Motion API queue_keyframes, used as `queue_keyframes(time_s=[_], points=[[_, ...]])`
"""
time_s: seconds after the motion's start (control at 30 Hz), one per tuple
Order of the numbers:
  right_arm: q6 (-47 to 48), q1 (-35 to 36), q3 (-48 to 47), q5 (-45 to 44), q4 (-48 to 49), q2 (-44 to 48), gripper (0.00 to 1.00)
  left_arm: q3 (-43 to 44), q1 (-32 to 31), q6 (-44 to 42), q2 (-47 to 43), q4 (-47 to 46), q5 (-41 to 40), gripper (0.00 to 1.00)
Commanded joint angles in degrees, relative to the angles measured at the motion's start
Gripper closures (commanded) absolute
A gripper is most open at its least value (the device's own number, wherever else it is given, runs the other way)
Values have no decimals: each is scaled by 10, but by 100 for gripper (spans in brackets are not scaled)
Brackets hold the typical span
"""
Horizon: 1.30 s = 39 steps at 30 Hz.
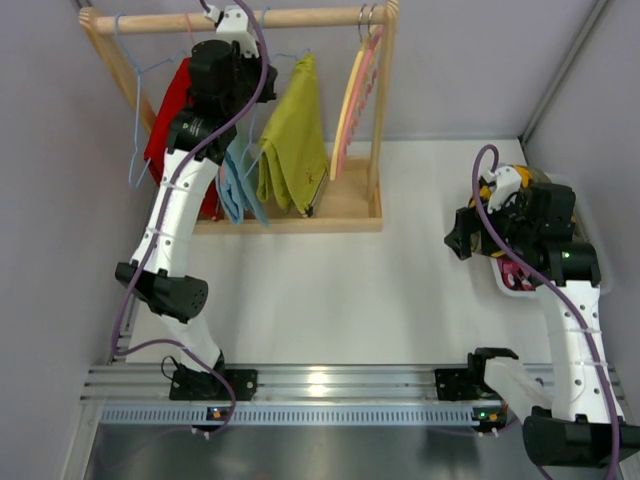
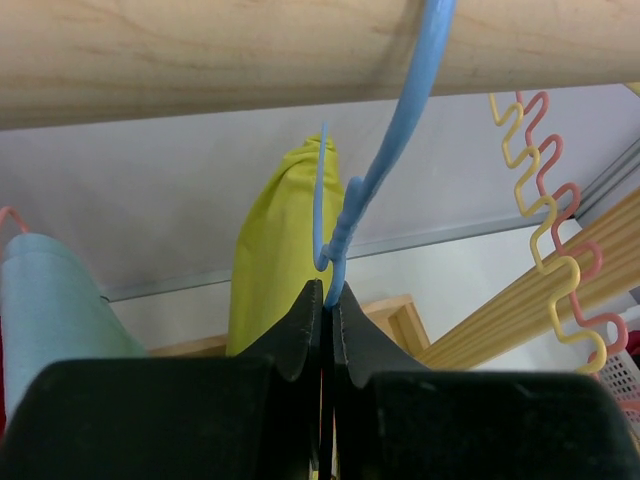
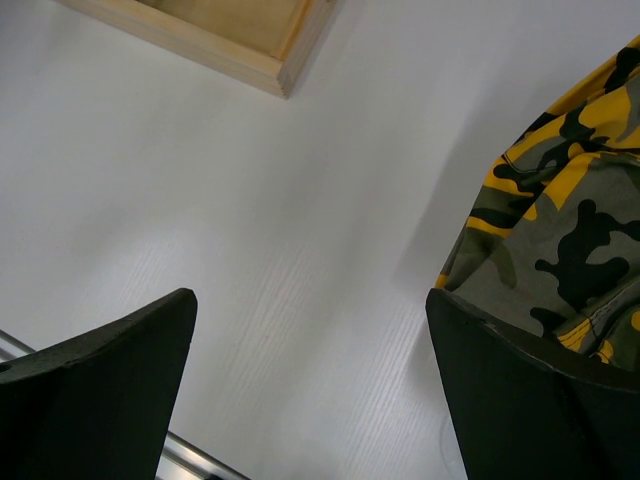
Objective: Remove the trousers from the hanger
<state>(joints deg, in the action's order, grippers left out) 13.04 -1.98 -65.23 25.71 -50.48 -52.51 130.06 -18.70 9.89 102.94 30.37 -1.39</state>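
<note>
Along the wooden rail [image 1: 320,16], the red trousers [image 1: 168,110] hang nearest its left end. The light blue trousers [image 1: 236,185] hang just right of them, and the yellow-green trousers [image 1: 295,140] near the rail's middle. Directly under the rail, the left gripper [image 2: 328,296] is clenched on the neck of a blue hanger [image 2: 400,130]. Well right of the rail, the right gripper [image 3: 310,385] hangs released over the white surface [image 3: 250,220], beside a camouflage cloth [image 3: 560,230].

White table [image 1: 330,290] with wooden clothes rack [image 1: 350,203] and white basket [image 1: 590,228]
</note>
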Motion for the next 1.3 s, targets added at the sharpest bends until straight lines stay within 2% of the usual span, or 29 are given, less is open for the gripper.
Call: queue_keyframes(time_s=[0.0,0.27,0.53,0.7,0.93,1.1,1.27], points=[[6,8,-10,2,20,8,1,17,2,2,-3,-65,-12,100],[7,8,-10,5,22,9,1,74,1,13,-16,-123,-16,100],[6,8,-13,6,23,13,0,70,1,26,-44,-148,-3,100],[5,8,-21,7,27,14,1,17,-1,38,-88,-149,1,100],[3,8,-13,16,65,40,1,-123,-6,30,-188,-194,34,100],[-4,8,-21,21,66,26,1,-142,-9,14,-211,-207,28,100],[-14,8,-27,24,71,16,1,-112,-10,-3,-180,-220,-2,100]])
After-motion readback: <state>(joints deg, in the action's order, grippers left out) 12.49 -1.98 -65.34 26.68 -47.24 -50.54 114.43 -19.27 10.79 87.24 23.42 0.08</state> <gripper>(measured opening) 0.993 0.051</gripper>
